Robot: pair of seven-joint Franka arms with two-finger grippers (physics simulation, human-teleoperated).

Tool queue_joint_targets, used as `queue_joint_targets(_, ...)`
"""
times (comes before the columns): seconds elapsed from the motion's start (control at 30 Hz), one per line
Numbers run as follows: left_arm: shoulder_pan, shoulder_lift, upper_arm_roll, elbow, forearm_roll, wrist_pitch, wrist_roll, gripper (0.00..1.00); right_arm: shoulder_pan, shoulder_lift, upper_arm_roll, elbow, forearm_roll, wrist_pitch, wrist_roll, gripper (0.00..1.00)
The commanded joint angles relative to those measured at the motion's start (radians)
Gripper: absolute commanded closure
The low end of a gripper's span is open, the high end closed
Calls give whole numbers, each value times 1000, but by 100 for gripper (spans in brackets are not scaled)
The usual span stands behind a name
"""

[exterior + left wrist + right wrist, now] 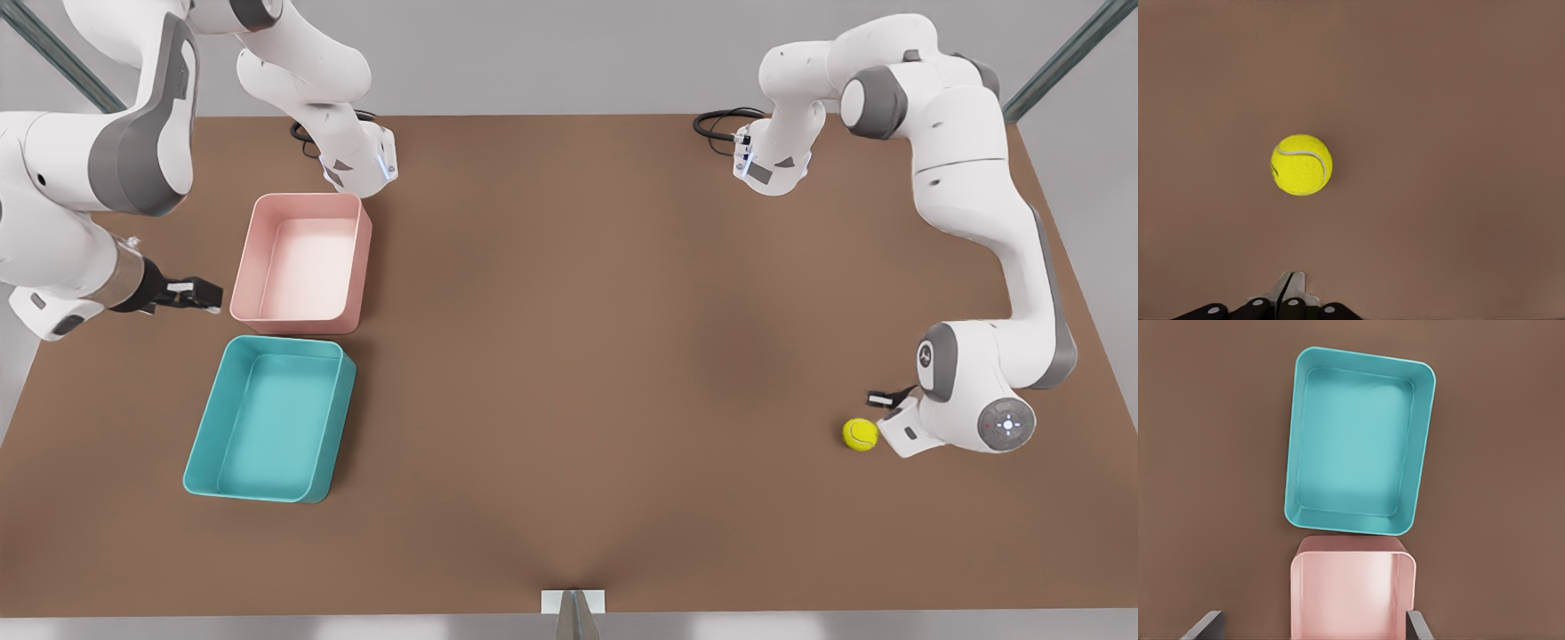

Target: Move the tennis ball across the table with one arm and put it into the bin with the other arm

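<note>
The tennis ball (pixel 860 434) (pixel 1301 165), yellow-green with a pale seam, rests on the brown table near the front view's right edge. My left gripper (pixel 882 400) (pixel 1290 277) hovers just beside it, fingers pressed together and holding nothing. The bin (pixel 200 453) (pixel 1293 453), a teal tub, stands at the front view's left with nothing inside. My right gripper (pixel 209 295) (pixel 1311 623) hangs above the pink tub, next to the bin, fingers (pixel 1205 625) spread wide and holding nothing.
A pink tub (pixel 244 267) (pixel 1293 587) of similar size stands directly behind the bin, almost touching it. Both arm bases and black cables (pixel 716 120) sit along the table's back edge. A small grey-white mount (pixel 573 604) marks the front edge. Broad brown tabletop separates ball and bins.
</note>
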Motion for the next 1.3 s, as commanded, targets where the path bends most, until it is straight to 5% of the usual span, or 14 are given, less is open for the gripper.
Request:
queue_joint_targets(0.0, 20, 21, 5, -1, 22, 187, 1485, 79, 2, 1, 1, 2, 12, -17, 34, 0)
queue_joint_targets(0.3, 83, 79, 22, -113, 39, 459, 1856, 79, 2, 10, -2, 4, 32, -21, 36, 0)
queue_joint_targets(0.8, 74, 126, 18, -146, 79, 479, 1470, 79, -1, 16, -5, 8, 32, -21, 36, 0)
queue_joint_targets(0.9, 50, 151, 17, -146, 85, 482, 1320, 79, -1, 16, -7, 8, 30, -21, 36, 0)
queue_joint_targets(1.03, -101, 105, -124, -192, -59, 531, 404, 79, -1, 16, -5, 8, 32, -21, 36, 0)
queue_joint_targets(1.2, -98, 53, -123, -171, -139, 378, 211, 79, -1, 16, -5, 8, 33, -21, 36, 0)
queue_joint_targets(1.23, -99, -34, -111, -139, -102, 220, -171, 73, -1, 16, -5, 8, 33, -23, 36, 0)
queue_joint_targets(1.27, -98, -140, -61, -152, -49, 5, -227, 0, -1, 16, -5, 8, 33, -23, 36, 0)
